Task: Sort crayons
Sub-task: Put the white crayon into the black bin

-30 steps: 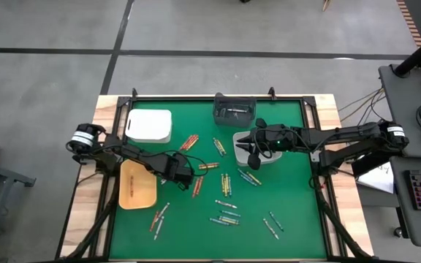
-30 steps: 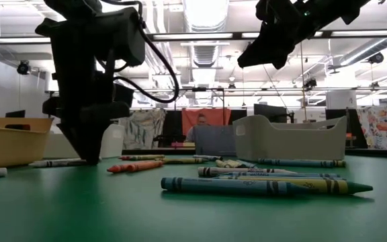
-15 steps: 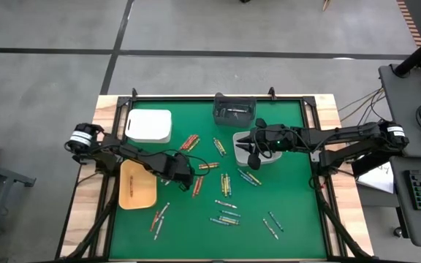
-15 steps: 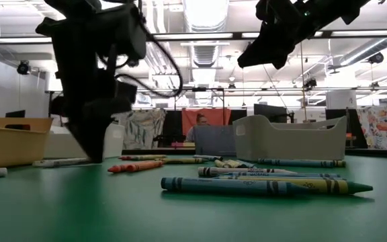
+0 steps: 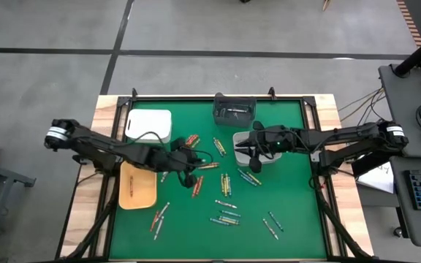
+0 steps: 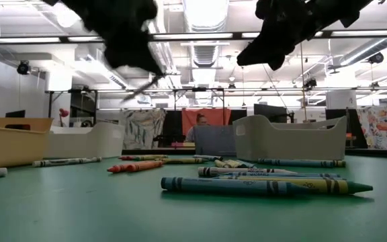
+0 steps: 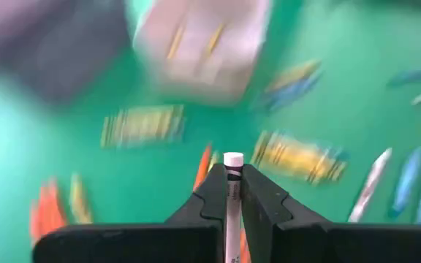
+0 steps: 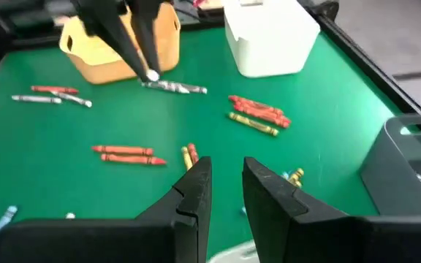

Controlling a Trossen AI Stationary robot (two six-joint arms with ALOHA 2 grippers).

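My left gripper (image 7: pixel 233 191) is clenching a white crayon (image 7: pixel 232 212) between its fingertips; the crayon is standing up past the tips, its blunt end uppermost. In the high view this gripper (image 5: pixel 186 162) is hanging above the green mat (image 5: pixel 291 197), near the yellow tray (image 5: pixel 137 185) and just beside a cluster of red-orange crayons (image 5: pixel 190 141). My right gripper (image 8: pixel 225 191) is waiting over the grey-white bin (image 5: pixel 253 148), its fingers standing slightly apart with nothing visible between them. The remaining crayons (image 5: pixel 226 183) are lying scattered flat across the mat, in small groups, some of mixed colours. In the low view, a blue-green crayon (image 6: pixel 234 184) is lying nearest the camera with a yellow one touching it behind.
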